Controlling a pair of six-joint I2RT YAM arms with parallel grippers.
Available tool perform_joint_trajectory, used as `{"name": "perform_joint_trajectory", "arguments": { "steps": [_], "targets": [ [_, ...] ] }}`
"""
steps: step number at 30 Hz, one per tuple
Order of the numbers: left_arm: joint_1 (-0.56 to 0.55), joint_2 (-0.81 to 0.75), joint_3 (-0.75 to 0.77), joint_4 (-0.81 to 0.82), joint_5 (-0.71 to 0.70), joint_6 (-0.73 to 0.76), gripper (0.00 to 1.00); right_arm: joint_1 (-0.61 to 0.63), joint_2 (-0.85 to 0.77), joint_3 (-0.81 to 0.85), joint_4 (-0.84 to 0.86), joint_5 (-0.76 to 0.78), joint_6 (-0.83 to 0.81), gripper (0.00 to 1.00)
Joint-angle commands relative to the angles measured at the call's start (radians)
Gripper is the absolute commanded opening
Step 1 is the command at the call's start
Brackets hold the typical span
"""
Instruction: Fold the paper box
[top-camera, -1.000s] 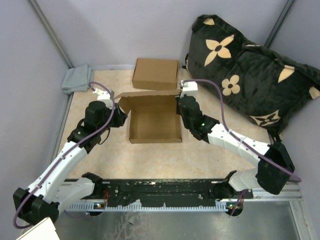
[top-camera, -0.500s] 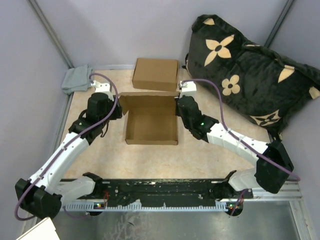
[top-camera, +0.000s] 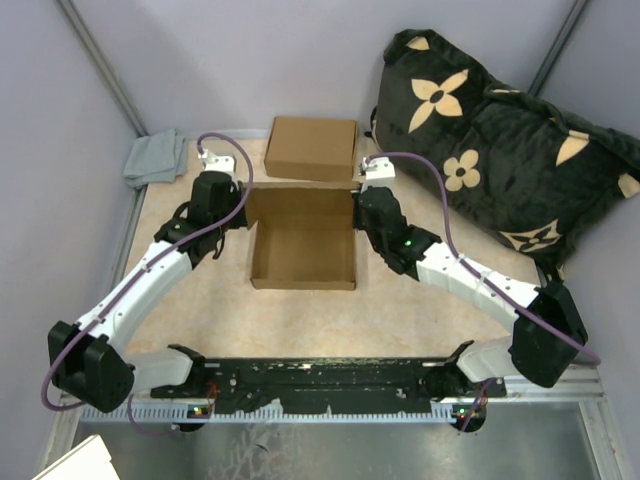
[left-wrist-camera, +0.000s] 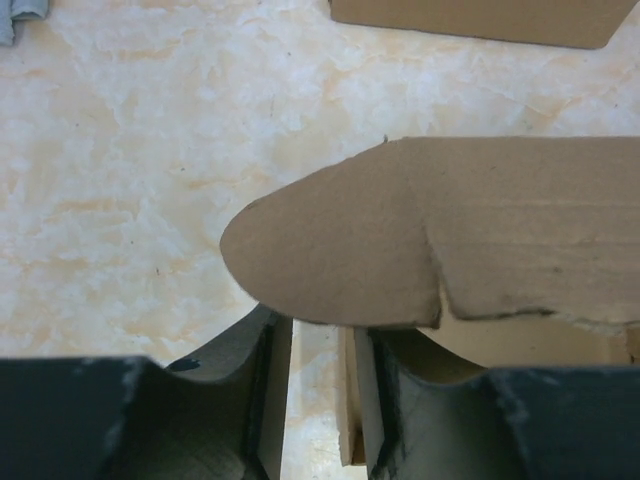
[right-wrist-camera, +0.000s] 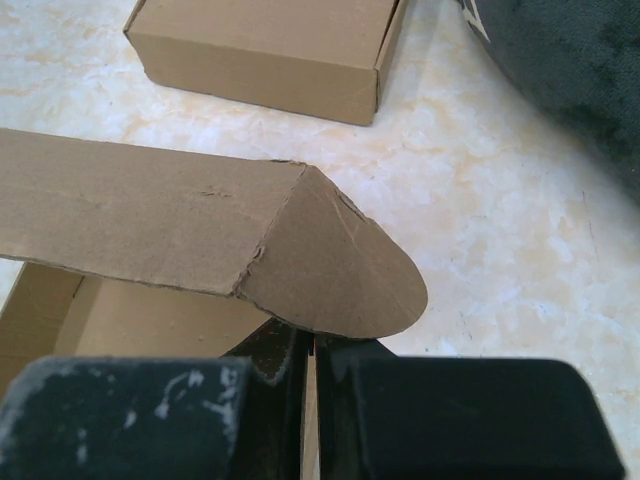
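The open brown paper box (top-camera: 303, 245) lies mid-table with its walls up and its back lid raised. My left gripper (top-camera: 234, 205) is at the box's back left corner. In the left wrist view it (left-wrist-camera: 320, 345) is open and straddles the left wall (left-wrist-camera: 352, 400), which rests against the right finger, under a rounded flap (left-wrist-camera: 340, 250). My right gripper (top-camera: 360, 212) is at the back right corner. In the right wrist view it (right-wrist-camera: 313, 345) is shut on the thin right wall, under the other rounded flap (right-wrist-camera: 340, 270).
A second, closed brown box (top-camera: 311, 148) sits just behind the open one and also shows in the right wrist view (right-wrist-camera: 270, 45). A black flowered cushion (top-camera: 500, 140) fills the back right. A grey cloth (top-camera: 155, 158) lies in the back left corner.
My left gripper has moved away from me along the box's left wall to its back corner. The box has shifted slightly left. The right gripper has kept its hold.
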Motion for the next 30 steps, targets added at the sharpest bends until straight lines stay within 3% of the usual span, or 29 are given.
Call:
{"name": "perform_joint_trajectory", "arguments": {
  "steps": [1,10,18,30],
  "targets": [
    [-0.006,-0.020,0.022,0.061,0.010,0.019,0.33,-0.013,0.001,0.067,0.023,-0.025,0.024,0.02],
    [-0.006,-0.039,0.008,0.097,0.091,0.009,0.11,-0.019,0.012,0.093,-0.003,-0.057,0.065,0.02],
    [-0.006,-0.052,-0.017,0.105,0.161,-0.028,0.06,-0.020,0.052,0.119,-0.030,-0.104,0.129,0.02],
    [-0.007,-0.127,-0.116,0.088,0.184,-0.062,0.06,0.004,0.015,-0.017,0.038,-0.100,0.173,0.01]
  ]
}}
